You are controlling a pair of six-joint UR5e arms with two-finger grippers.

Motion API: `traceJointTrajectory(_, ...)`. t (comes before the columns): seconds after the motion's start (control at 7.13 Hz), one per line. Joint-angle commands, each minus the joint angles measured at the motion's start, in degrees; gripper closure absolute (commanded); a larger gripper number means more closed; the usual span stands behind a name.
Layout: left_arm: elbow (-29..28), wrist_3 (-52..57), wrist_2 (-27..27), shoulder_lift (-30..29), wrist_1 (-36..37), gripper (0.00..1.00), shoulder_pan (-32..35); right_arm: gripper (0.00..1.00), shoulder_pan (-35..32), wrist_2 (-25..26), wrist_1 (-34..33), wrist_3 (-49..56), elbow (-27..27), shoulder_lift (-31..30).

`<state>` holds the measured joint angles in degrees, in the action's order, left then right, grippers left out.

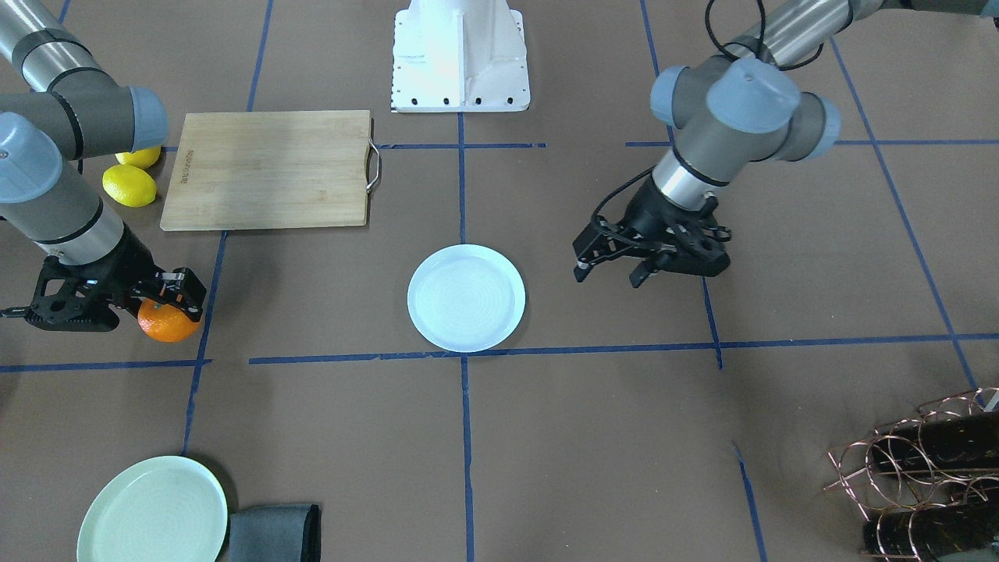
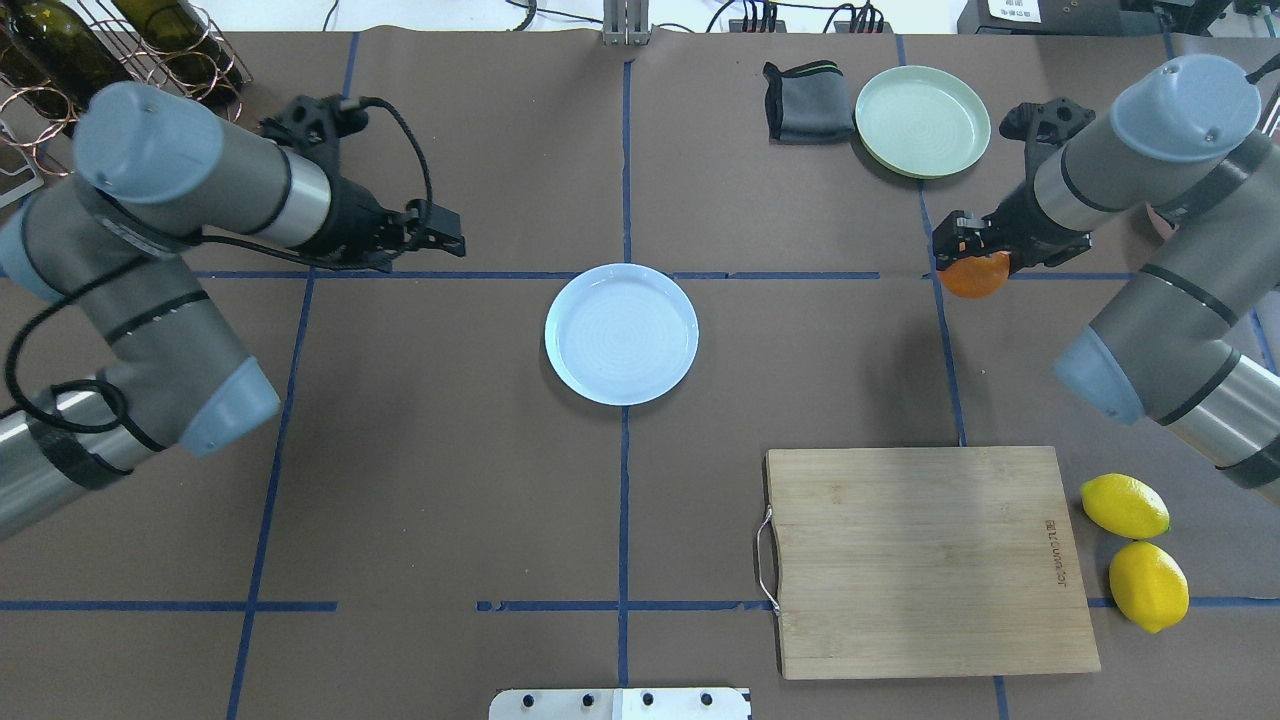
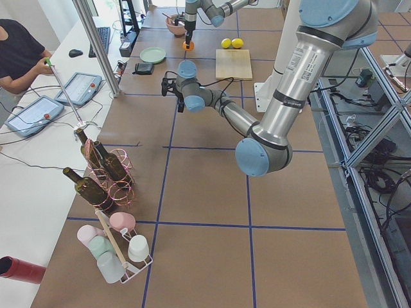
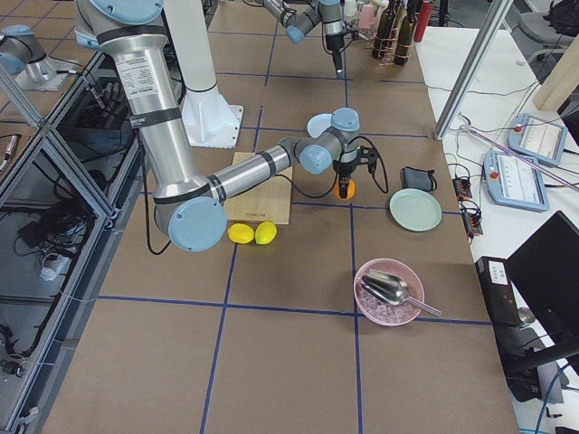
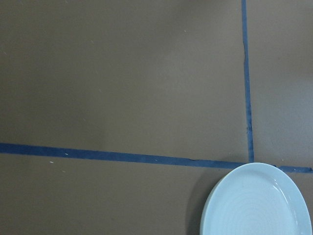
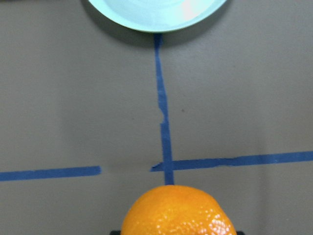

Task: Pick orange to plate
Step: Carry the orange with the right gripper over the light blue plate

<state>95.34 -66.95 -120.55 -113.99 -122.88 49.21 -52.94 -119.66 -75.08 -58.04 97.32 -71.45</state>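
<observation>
The orange (image 1: 167,323) is held up at the table's right side, above a blue tape crossing. My right gripper (image 1: 165,295) lifts it, fingers on either side, shut on it. In the right wrist view the orange (image 6: 177,211) fills the bottom centre and the fingers are out of frame. The pale bluish-white plate (image 2: 621,334) stands bare at the table's centre, well away from the orange (image 2: 976,277). My left gripper (image 2: 447,237) hovers open and holds nothing, beyond the plate's left side; the plate's rim (image 5: 230,183) shows in the left wrist view's corner.
A mint-green plate (image 2: 922,120) and a folded grey cloth (image 2: 805,100) lie just beyond the orange. A wooden cutting board (image 2: 925,560) and two lemons (image 2: 1124,505) sit nearer the robot's base. A wire rack with bottles (image 2: 60,50) is at the far left.
</observation>
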Motion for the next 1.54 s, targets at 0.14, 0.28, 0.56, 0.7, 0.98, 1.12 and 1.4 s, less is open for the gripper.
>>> traceJointTrajectory(0.14, 3.0, 20.8, -6.0, 9.8, 3.6, 0.00, 14.6, 1.00, 6.6, 2.0, -0.2, -13.3, 0.3, 9.6)
traceJointTrajectory(0.28, 2.7, 30.6, -7.4, 12.1, 3.6, 0.00, 18.5, 1.00, 9.9, 5.9, -0.3, -15.2, 0.2, 12.1)
traceJointTrajectory(0.56, 2.5, 37.5, -7.6, 12.9, 3.5, 0.00, 21.7, 1.00, 16.6, 11.6, -0.4, -16.4, -1.3, 15.8)
traceJointTrajectory(0.7, 2.7, 37.5, -8.1, 12.7, 2.7, 0.00, 22.8, 1.00, 20.0, 15.7, -0.4, -16.4, -5.1, 19.0)
traceJointTrajectory(0.98, 2.5, 37.5, -12.2, 12.9, 2.8, 0.00, 25.0, 1.00, 23.4, 19.5, -0.2, -16.4, -13.6, 24.7)
traceJointTrajectory(1.12, 2.2, 37.7, -11.6, 13.0, 2.8, 0.00, 25.0, 1.00, 23.9, 19.6, -0.2, -16.3, -14.4, 25.0)
traceJointTrajectory(1.4, 1.8, 37.8, -11.6, 14.5, 3.3, 0.00, 24.8, 0.59, 23.9, 20.3, 0.2, -16.5, -18.0, 27.8)
